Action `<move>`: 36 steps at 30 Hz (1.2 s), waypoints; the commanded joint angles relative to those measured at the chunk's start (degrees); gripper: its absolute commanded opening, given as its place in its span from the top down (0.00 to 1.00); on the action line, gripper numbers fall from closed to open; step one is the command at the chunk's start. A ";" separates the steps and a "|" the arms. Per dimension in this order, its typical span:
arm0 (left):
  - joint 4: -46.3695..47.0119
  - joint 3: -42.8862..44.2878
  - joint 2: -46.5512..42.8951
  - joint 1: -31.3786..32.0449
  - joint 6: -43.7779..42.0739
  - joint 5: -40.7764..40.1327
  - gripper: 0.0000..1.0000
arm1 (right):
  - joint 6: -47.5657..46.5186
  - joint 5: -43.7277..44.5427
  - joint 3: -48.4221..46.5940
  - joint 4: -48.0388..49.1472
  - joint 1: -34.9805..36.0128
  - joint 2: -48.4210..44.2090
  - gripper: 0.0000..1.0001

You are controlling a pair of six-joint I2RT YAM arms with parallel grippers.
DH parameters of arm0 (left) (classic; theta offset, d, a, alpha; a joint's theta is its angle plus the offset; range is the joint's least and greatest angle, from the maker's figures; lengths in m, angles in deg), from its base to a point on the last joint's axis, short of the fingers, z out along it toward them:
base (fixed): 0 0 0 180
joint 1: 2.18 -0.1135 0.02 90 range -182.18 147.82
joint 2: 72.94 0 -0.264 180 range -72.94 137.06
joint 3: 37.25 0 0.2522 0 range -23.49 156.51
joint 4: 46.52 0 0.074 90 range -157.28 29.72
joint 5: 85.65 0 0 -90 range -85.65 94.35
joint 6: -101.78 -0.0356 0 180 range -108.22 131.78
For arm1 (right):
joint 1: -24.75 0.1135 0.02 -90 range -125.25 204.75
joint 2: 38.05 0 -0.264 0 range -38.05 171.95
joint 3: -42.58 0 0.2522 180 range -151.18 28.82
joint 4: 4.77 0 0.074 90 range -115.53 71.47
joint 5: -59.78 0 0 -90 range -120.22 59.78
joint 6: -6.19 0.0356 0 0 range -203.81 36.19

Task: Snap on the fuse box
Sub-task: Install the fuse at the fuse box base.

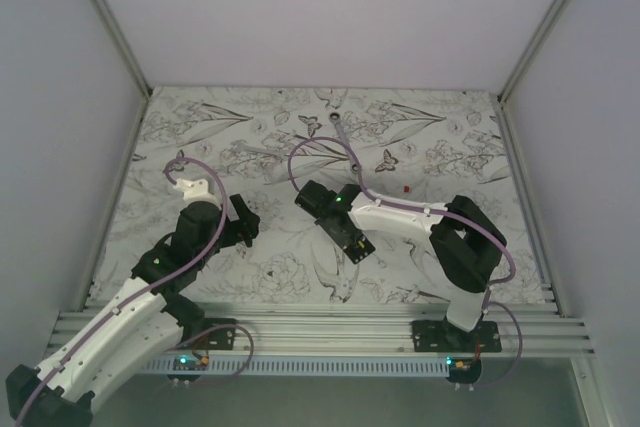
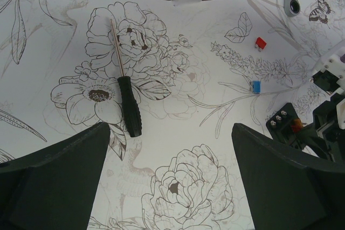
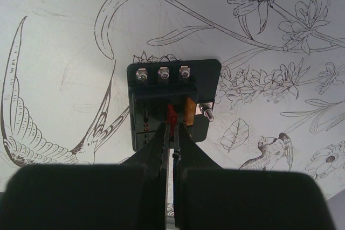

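Small squarish black plastic fuse box (image 3: 207, 87) lies flat on the flower-printed surface (image 3: 64, 52), centre of the right wrist view. The right pincer (image 3: 173, 130) is pressed together, tips at a seated red fuse (image 3: 171, 112); grip unclear. The left pincer (image 2: 167, 181) is spread wide; a slim black-handled screwdriver (image 2: 129, 106) lies left of centre in its view.

The fuse box (image 3: 173, 100) is black with silver screws (image 3: 163, 74), a red fuse (image 3: 172, 116) and an orange fuse (image 3: 190, 109). The tabletop (image 3: 64, 52) is white with grey-lined flowers and birds. The screwdriver (image 2: 129, 112) has a black handle.
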State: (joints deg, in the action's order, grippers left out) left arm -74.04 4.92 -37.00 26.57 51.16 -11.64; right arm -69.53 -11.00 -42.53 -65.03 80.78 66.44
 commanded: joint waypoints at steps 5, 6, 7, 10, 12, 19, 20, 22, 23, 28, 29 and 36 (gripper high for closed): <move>-0.98 -0.28 -0.55 -0.45 0.09 -0.36 0.00 | 1.44 -0.05 -0.44 1.18 0.40 -0.22 1.00; -0.94 -0.28 -0.48 -0.45 0.09 -0.40 0.00 | 1.48 -0.02 -0.44 1.15 0.35 -0.37 1.00; -0.95 -0.28 -0.45 -0.45 0.09 -0.36 0.00 | 1.46 0.01 -0.48 1.15 0.39 -0.46 1.00; -0.97 -0.28 -0.38 -0.45 0.16 -0.36 0.00 | 1.60 0.19 -0.58 1.14 0.40 -0.51 1.00; -0.99 -0.28 -0.37 -0.45 0.18 -0.36 0.00 | 1.80 0.27 -0.54 1.07 0.40 -0.64 1.00; -0.99 -0.28 -0.42 -0.45 0.18 -0.38 0.00 | 2.02 0.64 -0.40 0.97 0.40 -1.31 1.00; -0.99 -0.28 -0.43 -0.45 0.22 -0.41 0.00 | 2.11 0.74 -0.43 1.04 0.40 -1.36 1.00; -0.93 -0.28 -0.61 -0.45 0.19 -0.36 0.00 | 2.16 0.82 -0.30 1.14 0.40 -1.65 1.00; -0.96 -0.35 -0.74 -0.45 0.10 -0.40 0.00 | 2.18 0.82 -0.14 1.31 0.40 -1.84 1.00; -0.93 -0.39 -0.82 -0.45 0.12 -0.39 0.00 | 2.36 0.96 0.03 1.32 0.40 -1.90 1.00; -0.96 -0.42 -0.79 -0.45 0.09 -0.41 0.00 | 2.34 0.90 0.11 1.40 0.40 -2.00 1.00; -1.00 -0.45 -0.83 -0.45 0.23 -0.38 0.00 | 2.50 0.92 0.25 1.39 0.37 -3.15 1.00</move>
State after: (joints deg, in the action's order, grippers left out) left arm -74.04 4.92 -37.35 26.57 51.16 -11.64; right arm -68.10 -10.98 -42.40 -64.55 80.78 65.67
